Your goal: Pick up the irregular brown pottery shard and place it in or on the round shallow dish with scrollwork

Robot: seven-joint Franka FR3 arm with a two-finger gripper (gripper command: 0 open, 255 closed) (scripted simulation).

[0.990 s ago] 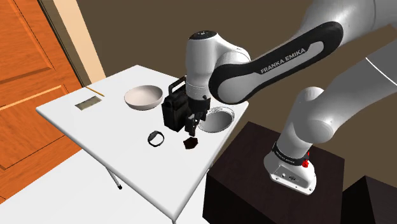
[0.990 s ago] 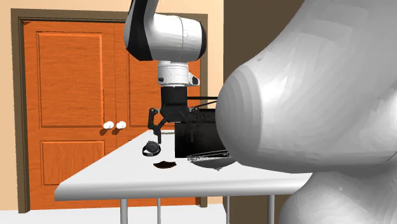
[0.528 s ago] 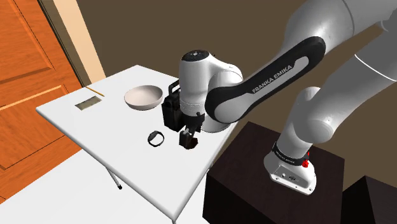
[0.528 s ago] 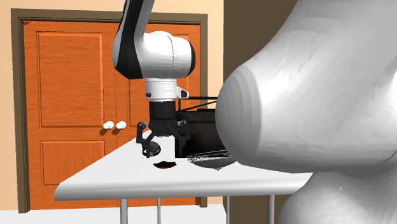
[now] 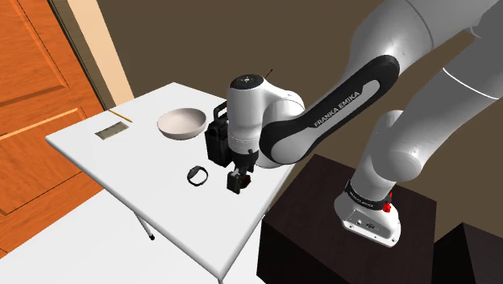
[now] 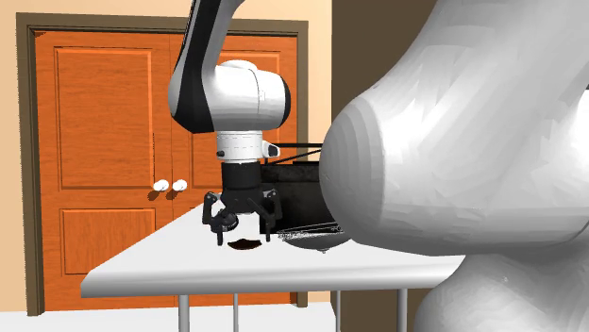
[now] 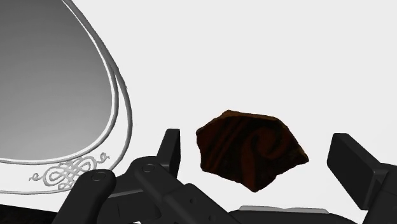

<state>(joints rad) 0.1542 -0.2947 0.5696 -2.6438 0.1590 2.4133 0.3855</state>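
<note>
Tool (image 6: 242, 228) spread wide, fingers either side of brown shard (image 7: 251, 151) w/o touching; shard flat on white desk (image 6: 170, 269), lower centre-left in second ext. view, just beside scrollwork dish (image 7: 118, 102).

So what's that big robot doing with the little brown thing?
The white robot arm is about to grab a dark brown pottery shard that lies on the white table. Its black gripper hangs low over the shard, with its fingers open on either side and not touching it. The shard is not picked up yet. Right beside it sits the round shallow dish with curly scrollwork on its rim, where the shard is meant to go.
</note>
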